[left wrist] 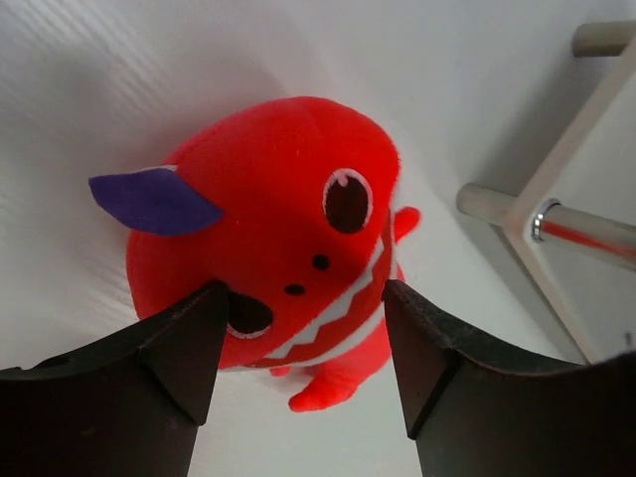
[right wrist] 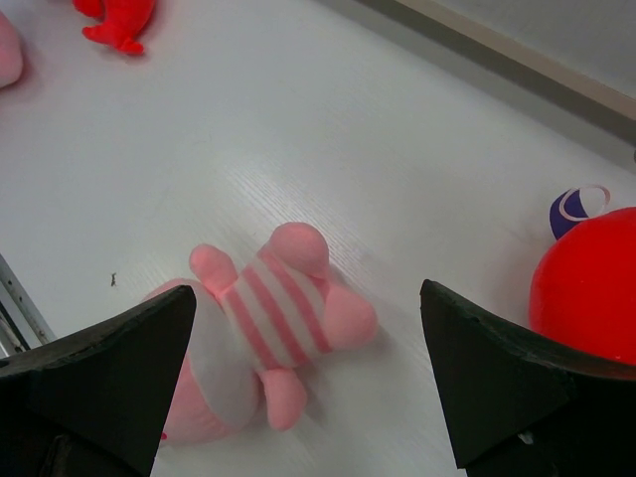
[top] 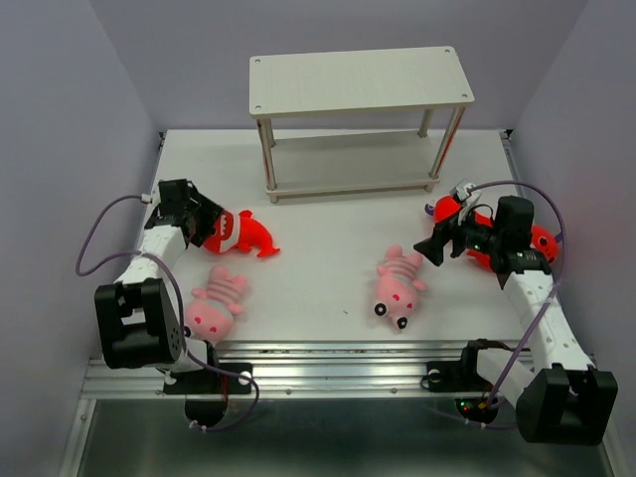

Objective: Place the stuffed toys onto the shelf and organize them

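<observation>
Over the table [top: 328, 234], both pairs of jaws apart.
The left gripper [left wrist: 303, 293] faces a red toy [left wrist: 278, 189]; the right gripper [right wrist: 306, 296] hangs above a pink toy [right wrist: 283, 308].

**White Arms, Black Joints, Purple Cables**

The left arm [top: 149, 260] and right arm [top: 545, 310] share one build: white tubular links between boxy black joints; a thin purple cable [top: 91, 246] loops out beside the left arm; another cable [top: 545, 195] arches over the right; the left gripper [top: 213, 225] and right gripper [top: 437, 246] are black, their fingers [left wrist: 149, 378] matte, blunt wedges; small red and green lights [top: 465, 405] glow at the right base.
</observation>
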Controlling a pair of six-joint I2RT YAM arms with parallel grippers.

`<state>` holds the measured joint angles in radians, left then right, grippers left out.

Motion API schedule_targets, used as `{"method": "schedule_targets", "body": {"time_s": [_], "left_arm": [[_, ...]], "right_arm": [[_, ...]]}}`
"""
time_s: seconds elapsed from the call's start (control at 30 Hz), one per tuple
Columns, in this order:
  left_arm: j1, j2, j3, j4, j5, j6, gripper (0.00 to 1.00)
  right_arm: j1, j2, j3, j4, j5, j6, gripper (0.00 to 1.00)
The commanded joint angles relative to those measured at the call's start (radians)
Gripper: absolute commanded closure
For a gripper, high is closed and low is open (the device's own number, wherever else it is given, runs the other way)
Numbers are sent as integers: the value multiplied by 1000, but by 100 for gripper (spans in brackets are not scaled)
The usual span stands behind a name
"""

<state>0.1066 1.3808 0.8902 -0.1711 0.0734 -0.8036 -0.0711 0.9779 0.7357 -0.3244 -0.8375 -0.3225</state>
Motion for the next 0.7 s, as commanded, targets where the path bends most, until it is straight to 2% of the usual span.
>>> {"method": "schedule_targets", "body": {"time_s": [0.0, 0.07, 0.1, 0.23, 0.3, 0.33, 0.37, 0.5, 0.53, 0.67], "left_arm": [[4, 50, 55, -100, -50, -48, 27], [4, 89, 44, -94, -63, -37, 28], [4, 112, 39, -81, -93, -31, 43], [7, 155, 27, -42, -60, 3, 73], [7, 162, 24, -33, -32, 23, 84], [7, 161, 23, -19, -12, 32, 97], [7, 155, 16, -10, 2, 43, 100], [7, 101, -29, 25, 77, 81, 100], [1, 65, -42, 34, 112, 81, 100], [-57, -43, -123, 39, 181, 55, 100]], "right_arm": [[-4, -2, 2, 18, 8, -18, 0], [-4, -1, 2, 19, 8, -18, 0], [-4, 1, 1, 18, 8, -20, 0], [-4, 4, -1, 18, 15, -23, 0], [-4, 5, -4, 18, 21, -26, 0], [-4, 8, -4, 18, 21, -27, 0], [-4, 10, -4, 18, 20, -29, 0], [-4, -1, -13, 9, -8, -62, 0], [-4, -11, -16, -2, -53, -84, 0], [-4, -1, 16, -215, -254, -365, 0]]}}
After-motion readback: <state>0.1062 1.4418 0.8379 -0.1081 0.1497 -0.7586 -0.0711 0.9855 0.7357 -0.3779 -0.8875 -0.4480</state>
